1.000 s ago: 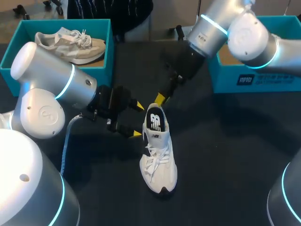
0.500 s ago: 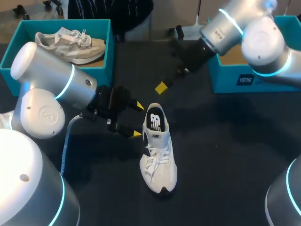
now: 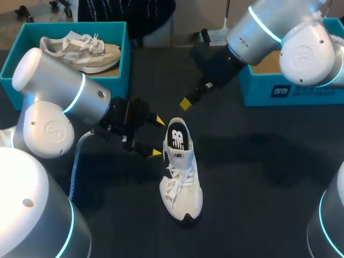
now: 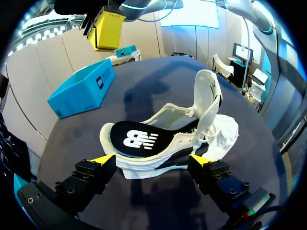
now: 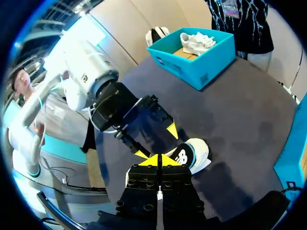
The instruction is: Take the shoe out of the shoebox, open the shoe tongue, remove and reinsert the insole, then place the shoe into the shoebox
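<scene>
Dark table cloth carries a white shoe point(image 3: 181, 172) at its middle, toe toward the near edge, with the black insole point(image 3: 178, 138) lying flat inside the heel. In the left wrist view the tongue point(image 4: 208, 103) stands pulled up. The change is all on the right side. A second ago the right tool point(image 3: 186, 103) had its closed yellow tips down at the far rim of the heel. It has since lifted off toward the far right. It now hangs above the table between the shoe and the empty right shoebox point(image 3: 301, 91), hardly moved over the last half second. Its fingers are pressed together with nothing in them, as the right wrist view shows plainly. The shoe, the insole and the left tool point(image 3: 158, 136) have not shifted at all. The left tool stays spread wide with both tips close to the shoe's left flank, hovering by it without touching it. A second, beige shoe sits in the far left shoebox point(image 3: 121, 64), well apart from the work. Since the right tool has come away empty and the insole is seated, I judge one of two things. Either the insole has just been pushed home and boxing the shoe is next, or a pinch at it has failed.
</scene>
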Motion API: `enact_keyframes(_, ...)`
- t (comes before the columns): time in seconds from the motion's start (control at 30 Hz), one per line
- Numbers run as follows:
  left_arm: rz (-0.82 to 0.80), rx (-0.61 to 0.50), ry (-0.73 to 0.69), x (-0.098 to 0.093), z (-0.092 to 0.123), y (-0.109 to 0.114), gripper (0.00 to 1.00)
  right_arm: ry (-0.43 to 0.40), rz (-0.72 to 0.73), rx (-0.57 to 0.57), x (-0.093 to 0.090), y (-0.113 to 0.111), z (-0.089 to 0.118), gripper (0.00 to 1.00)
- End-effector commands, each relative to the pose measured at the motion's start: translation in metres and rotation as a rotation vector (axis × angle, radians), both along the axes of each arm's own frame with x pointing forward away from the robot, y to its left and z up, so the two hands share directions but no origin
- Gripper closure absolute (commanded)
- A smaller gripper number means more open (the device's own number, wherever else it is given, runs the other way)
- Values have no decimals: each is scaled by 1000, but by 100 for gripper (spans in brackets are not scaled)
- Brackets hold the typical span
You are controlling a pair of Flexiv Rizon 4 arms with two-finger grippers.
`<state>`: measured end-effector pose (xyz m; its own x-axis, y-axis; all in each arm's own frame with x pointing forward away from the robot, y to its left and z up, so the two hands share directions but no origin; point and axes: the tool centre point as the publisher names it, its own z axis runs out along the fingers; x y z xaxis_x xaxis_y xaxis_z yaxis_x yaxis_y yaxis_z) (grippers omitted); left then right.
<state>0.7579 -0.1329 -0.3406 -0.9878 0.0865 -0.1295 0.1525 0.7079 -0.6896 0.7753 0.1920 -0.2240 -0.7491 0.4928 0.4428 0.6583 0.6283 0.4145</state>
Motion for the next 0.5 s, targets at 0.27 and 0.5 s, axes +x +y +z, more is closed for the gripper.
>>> enact_keyframes(0.27, 1, 5, -1, 0, 0, -2, 0, -4, -4, -17, 1, 2, 1, 100)
enact_keyframes(0.5, -67, 15, -10, 4, 13, 26, 0, -16, -238, -223, 1, -8, -6, 100)
